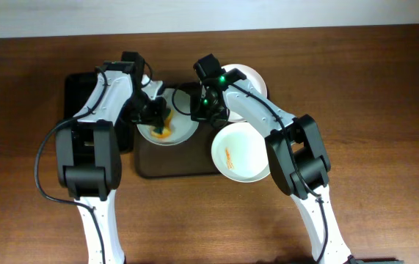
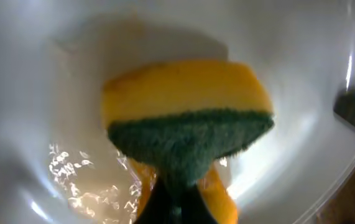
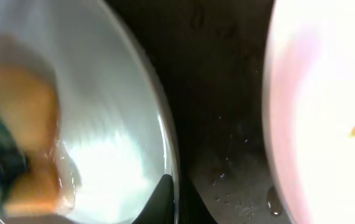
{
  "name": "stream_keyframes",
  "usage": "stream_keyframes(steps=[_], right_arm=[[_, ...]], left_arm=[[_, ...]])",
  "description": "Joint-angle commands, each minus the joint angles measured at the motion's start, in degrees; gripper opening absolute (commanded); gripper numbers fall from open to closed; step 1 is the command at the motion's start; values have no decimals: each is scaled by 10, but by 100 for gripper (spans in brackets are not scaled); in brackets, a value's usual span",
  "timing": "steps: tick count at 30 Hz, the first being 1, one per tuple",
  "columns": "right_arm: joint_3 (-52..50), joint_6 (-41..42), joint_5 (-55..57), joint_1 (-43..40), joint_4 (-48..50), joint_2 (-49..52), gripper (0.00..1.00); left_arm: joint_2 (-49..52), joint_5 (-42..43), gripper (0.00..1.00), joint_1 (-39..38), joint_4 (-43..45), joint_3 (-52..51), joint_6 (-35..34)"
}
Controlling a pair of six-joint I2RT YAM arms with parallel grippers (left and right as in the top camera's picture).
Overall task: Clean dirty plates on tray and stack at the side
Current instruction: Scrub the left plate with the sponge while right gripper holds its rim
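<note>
A white plate (image 1: 183, 132) with orange-brown smears lies on the left half of the dark brown tray (image 1: 180, 161). My left gripper (image 1: 158, 116) is shut on a yellow and green sponge (image 2: 186, 106) and presses it on this plate (image 2: 40, 93). My right gripper (image 1: 200, 111) is shut on the plate's right rim (image 3: 172, 168), one finger on each side. A second smeared plate (image 1: 242, 152) sits at the tray's right edge and shows in the right wrist view (image 3: 320, 93). A third plate (image 1: 252, 77) lies beyond the right arm.
A smaller black tray (image 1: 77, 103) lies left of the brown tray, partly under the left arm. Wet drops lie on the brown tray's floor (image 3: 227, 124) between the two plates. Bare wooden table (image 1: 370, 88) lies to the right and in front.
</note>
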Motion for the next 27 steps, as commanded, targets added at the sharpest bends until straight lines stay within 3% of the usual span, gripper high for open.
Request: stream_keyframes(steps=[1, 5, 9, 11, 14, 18, 23, 25, 27], right_arm=[[4, -5, -5, -1, -5, 11, 4], [4, -7, -5, -1, -5, 11, 4], [4, -7, -5, -1, -5, 11, 4], [4, -7, -5, -1, -3, 11, 4], [4, -7, -6, -1, -3, 11, 4], [4, -6, -6, -1, -3, 11, 4], [4, -7, -5, -1, -3, 11, 4], [4, -7, -5, -1, -3, 11, 4], [4, -6, -5, -1, -3, 11, 4]], left_arm=[[-4, -72, 1, 12, 101, -4, -27], [-4, -76, 1, 9, 187, -4, -27], [-4, -67, 1, 7, 118, -4, -44], [-4, 25, 1, 6, 63, -4, -44], [-4, 192, 1, 6, 19, -4, 19], [-4, 189, 1, 4, 56, -4, 18], [-4, 38, 1, 4, 105, -4, -41], [-4, -102, 1, 4, 103, -4, -73], [-4, -149, 1, 4, 87, -4, -79]])
